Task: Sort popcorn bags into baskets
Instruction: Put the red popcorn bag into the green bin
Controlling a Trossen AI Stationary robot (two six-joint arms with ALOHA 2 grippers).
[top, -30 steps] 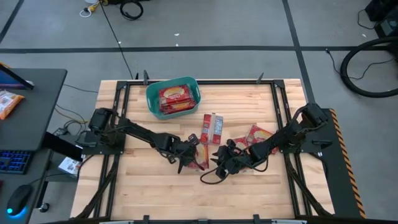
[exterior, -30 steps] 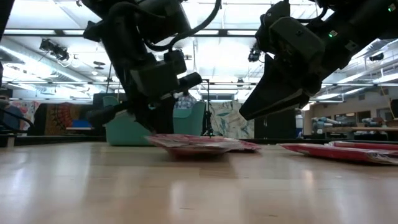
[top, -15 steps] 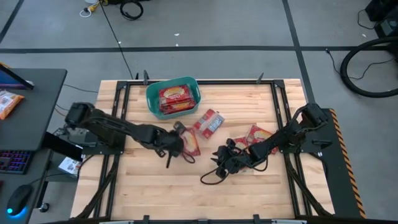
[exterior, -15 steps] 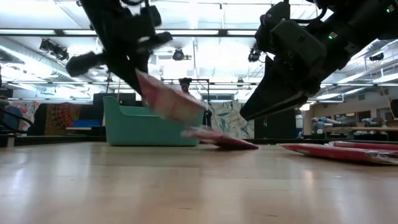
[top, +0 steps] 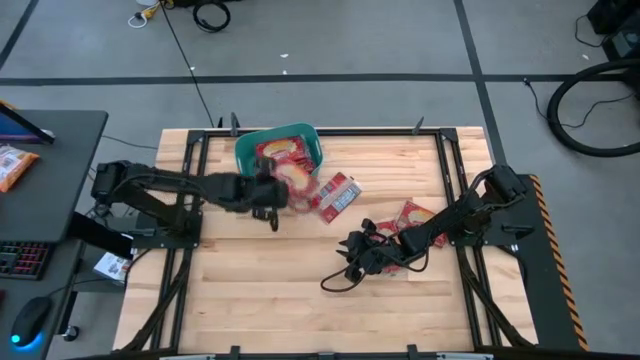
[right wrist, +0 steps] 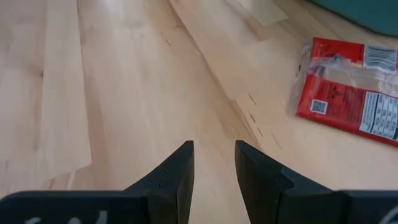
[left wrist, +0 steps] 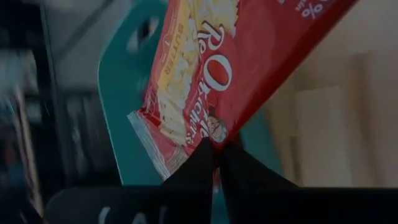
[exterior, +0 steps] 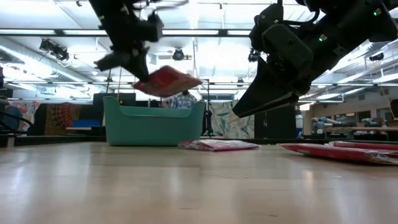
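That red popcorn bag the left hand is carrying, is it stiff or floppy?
Probably fairly stiff: pinched at one edge by the left hand, the popcorn bag juts out nearly flat above the basket rather than drooping. It likely weighs little, since that small pinch holds it.

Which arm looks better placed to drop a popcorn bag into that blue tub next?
The left. Its claw is shut on a popcorn bag, held above the tub. The right claw is open, empty and farther out over the table.
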